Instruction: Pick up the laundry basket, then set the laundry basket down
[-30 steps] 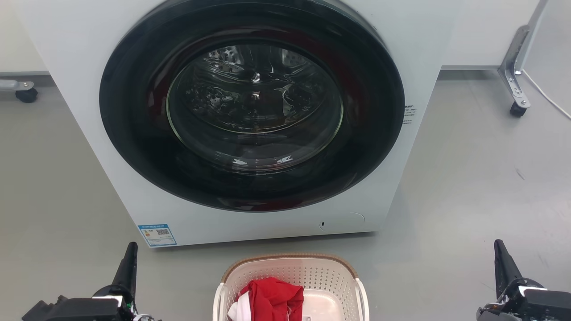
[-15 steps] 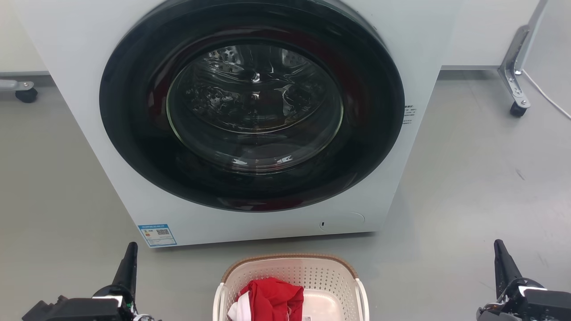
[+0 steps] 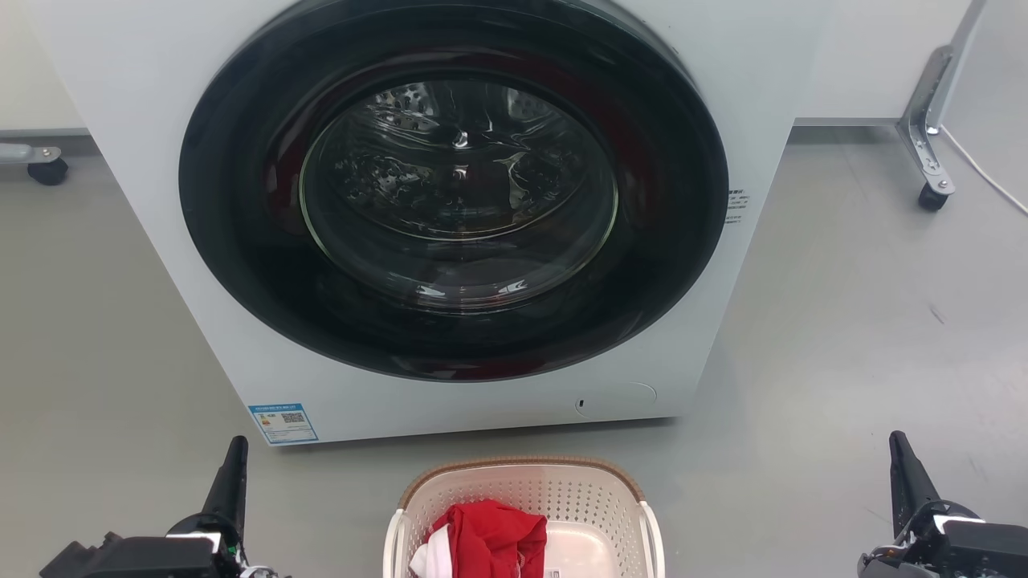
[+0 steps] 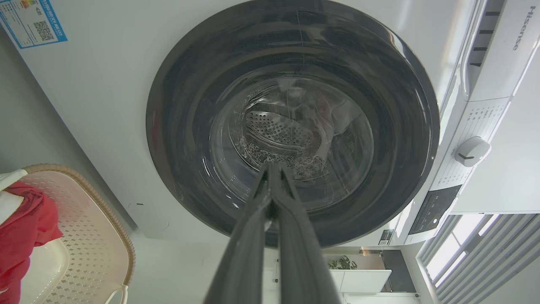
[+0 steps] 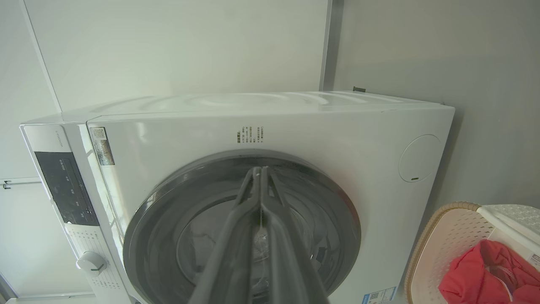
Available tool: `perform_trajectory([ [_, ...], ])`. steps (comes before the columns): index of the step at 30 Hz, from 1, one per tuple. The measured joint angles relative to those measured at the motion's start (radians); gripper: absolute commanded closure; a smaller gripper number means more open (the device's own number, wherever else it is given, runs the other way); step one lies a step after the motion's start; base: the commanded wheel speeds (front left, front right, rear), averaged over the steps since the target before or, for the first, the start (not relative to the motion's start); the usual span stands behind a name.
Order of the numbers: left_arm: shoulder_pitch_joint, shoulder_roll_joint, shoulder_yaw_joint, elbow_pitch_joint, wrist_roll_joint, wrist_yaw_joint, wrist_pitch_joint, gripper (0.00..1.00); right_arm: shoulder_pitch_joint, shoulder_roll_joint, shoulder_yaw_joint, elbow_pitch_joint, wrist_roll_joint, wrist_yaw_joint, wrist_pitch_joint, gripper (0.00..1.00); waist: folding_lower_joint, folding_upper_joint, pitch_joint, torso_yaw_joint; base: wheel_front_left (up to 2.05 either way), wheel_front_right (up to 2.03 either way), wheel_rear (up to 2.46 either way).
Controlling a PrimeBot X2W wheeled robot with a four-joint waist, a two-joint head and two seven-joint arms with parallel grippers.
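The laundry basket [image 3: 562, 491], cream-white and perforated with a brown woven rim, stands on the floor at the bottom middle of the head view, just in front of the washing machine. A red garment [image 3: 490, 538] with some white cloth lies in it. The basket also shows at the lower left of the left wrist view [image 4: 93, 236] and the lower right of the right wrist view [image 5: 447, 236]. My left gripper [image 3: 234, 457] is at the lower left, shut and empty, well left of the basket. My right gripper [image 3: 901, 453] is at the lower right, shut and empty, well right of it.
A white front-loading washing machine [image 3: 120, 96] with a closed dark round door [image 3: 454, 189] rises right behind the basket. Grey floor [image 3: 843, 321] spreads on both sides. A castor frame [image 3: 928, 136] stands at the far right and another castor [image 3: 46, 170] at the far left.
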Motion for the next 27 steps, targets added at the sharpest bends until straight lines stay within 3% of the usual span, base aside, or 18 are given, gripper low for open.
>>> perform_trajectory([
  [27, 0.000, 0.000, 0.000, 0.000, 0.000, 0.000, 0.000, 1.00, 0.000, 0.000, 0.000, 0.000, 0.000, 0.000, 0.000, 1.00, 0.0000, 0.0000, 0.000, 0.000, 0.00, 0.00, 0.00],
])
